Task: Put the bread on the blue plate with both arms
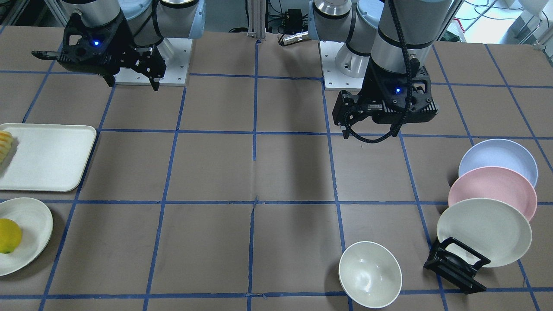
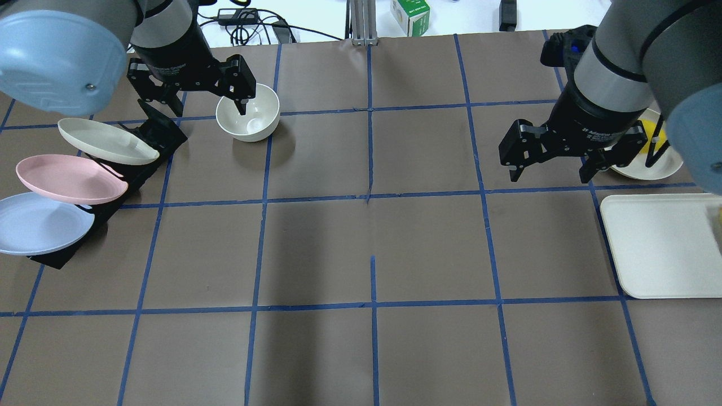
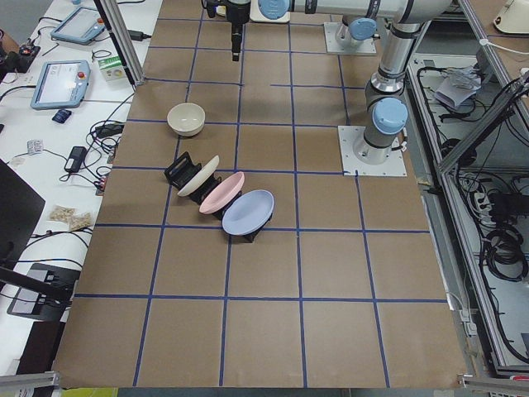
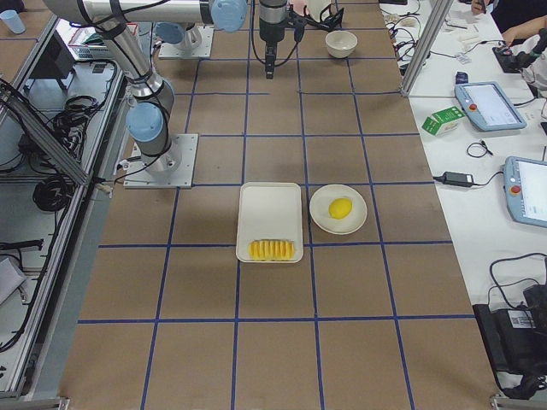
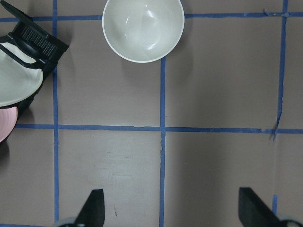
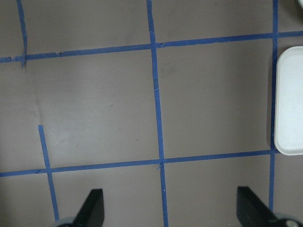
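Note:
The bread (image 4: pixel 272 249), a yellow and cream striped loaf, lies on the outer end of a white tray (image 4: pixel 270 203); only its end shows at the front view's left edge (image 1: pixel 4 144). The blue plate (image 1: pixel 497 160) leans in a black rack (image 1: pixel 456 263) behind a pink plate and a cream plate; it also shows in the overhead view (image 2: pixel 39 223). My left gripper (image 2: pixel 197 101) is open and empty, above the table near the white bowl and the rack. My right gripper (image 2: pixel 550 169) is open and empty, above bare table beside the tray.
A white bowl (image 2: pixel 248 113) stands well below the left gripper. The pink plate (image 1: pixel 492 192) and cream plate (image 1: pixel 484 231) stand in the rack. A yellow lemon (image 1: pixel 8 235) sits on a cream plate (image 1: pixel 30 220) next to the white tray (image 1: pixel 47 155).

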